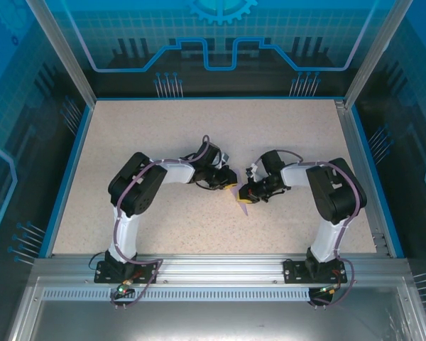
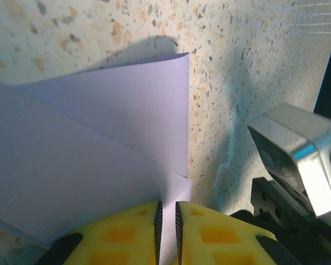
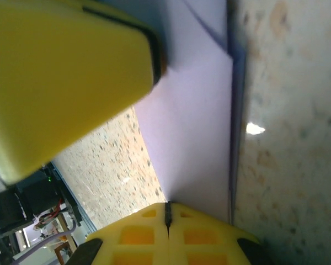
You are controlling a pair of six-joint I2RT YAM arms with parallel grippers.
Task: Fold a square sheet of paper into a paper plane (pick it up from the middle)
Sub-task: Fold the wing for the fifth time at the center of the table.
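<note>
The square sheet of paper [image 1: 243,207] is pale lavender and folded over on itself, and it sits at the middle of the table between both arms. In the left wrist view the paper [image 2: 99,138] shows two overlapping layers with a straight right edge. My left gripper [image 2: 167,221] has its yellow fingers a narrow gap apart, with the paper's edge running into that gap. My right gripper [image 3: 167,212] is shut, its jaws pressed together on a tapering end of the paper [image 3: 193,121]. In the top view the left gripper [image 1: 229,186] and right gripper [image 1: 247,195] almost touch.
A yellow finger of the left gripper [image 3: 60,77] looms close at the upper left of the right wrist view. The right arm's metal wrist part [image 2: 298,149] stands just right of the paper. The speckled table [image 1: 128,142] has a blue rim [image 1: 64,170] and a metal rail [image 1: 213,263] in front.
</note>
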